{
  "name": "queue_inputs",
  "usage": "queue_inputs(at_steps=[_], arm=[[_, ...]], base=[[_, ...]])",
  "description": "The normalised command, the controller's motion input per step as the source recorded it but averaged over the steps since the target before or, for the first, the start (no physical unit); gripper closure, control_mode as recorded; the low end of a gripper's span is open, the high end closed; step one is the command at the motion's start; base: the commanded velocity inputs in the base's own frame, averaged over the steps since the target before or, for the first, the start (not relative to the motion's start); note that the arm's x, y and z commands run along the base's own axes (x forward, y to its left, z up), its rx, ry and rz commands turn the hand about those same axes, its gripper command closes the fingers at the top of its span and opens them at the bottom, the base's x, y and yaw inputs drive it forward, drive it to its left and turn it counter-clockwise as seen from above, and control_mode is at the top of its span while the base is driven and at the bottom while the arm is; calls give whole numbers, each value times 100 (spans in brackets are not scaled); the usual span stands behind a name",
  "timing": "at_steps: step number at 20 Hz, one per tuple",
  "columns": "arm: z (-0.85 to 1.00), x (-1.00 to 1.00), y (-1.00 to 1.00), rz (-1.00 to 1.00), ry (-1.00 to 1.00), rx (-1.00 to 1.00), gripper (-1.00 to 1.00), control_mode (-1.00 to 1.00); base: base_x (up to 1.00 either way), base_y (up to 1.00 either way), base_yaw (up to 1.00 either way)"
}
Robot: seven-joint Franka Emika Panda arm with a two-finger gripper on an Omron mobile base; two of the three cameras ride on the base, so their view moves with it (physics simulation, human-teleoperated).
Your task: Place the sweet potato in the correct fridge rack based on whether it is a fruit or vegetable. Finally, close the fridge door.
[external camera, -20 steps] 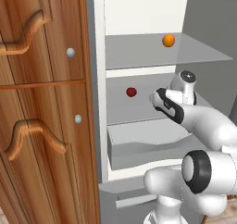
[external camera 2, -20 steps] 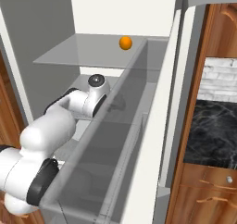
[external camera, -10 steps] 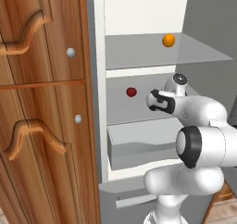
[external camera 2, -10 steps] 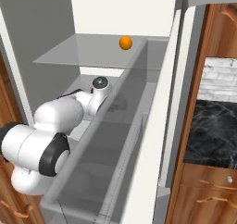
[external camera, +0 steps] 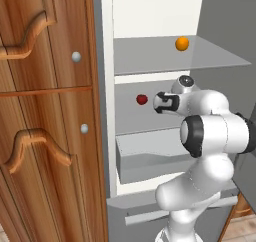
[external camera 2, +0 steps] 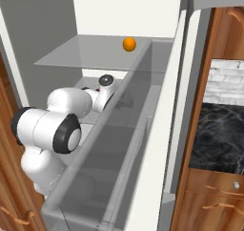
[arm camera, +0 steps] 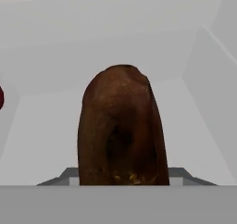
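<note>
- Holding the sweet potato [arm camera: 121, 130] end-on in the gripper [external camera: 161, 102] — fingers clamped narrow on it, so it juts straight ahead of the hand in the hand view.
- We're reaching into the open fridge between the upper glass rack [external camera: 150, 56] and the lower fridge rack [external camera: 131, 117], which we judge to be the target level.
- A red ball [external camera: 142, 99] sits on that lower rack just beside the gripper; an orange ball [external camera: 182, 43] sits on the upper one.
- The grey drawer tub [external camera: 150, 156] is below the arm — the tuber is carried above it, not in it.
- The fridge door [external camera 2: 109, 158] stands open to the arm's right, so closing it is not yet done.
- Next, in our judgement: set it down clear of the red ball, then release.
</note>
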Motion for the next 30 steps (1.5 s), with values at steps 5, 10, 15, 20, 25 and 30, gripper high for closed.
queue_inputs(at_steps=[5, 10, 15, 20, 25, 30], arm=[[-21, 44, -1, 1, -3, 0, 100, -100], [-57, 16, 0, 2, -9, -2, -100, -100], [-4, 5, 0, 0, 0, 0, -100, -100], [17, -55, 0, 0, -2, 0, -100, -100], [34, -100, 0, 0, -12, 0, -100, -100], [77, -100, 0, 0, -20, 0, -100, -100]], base=[[0, 0, 0], [0, 0, 0], [0, 0, 0], [0, 0, 0], [0, 0, 0], [0, 0, 0]])
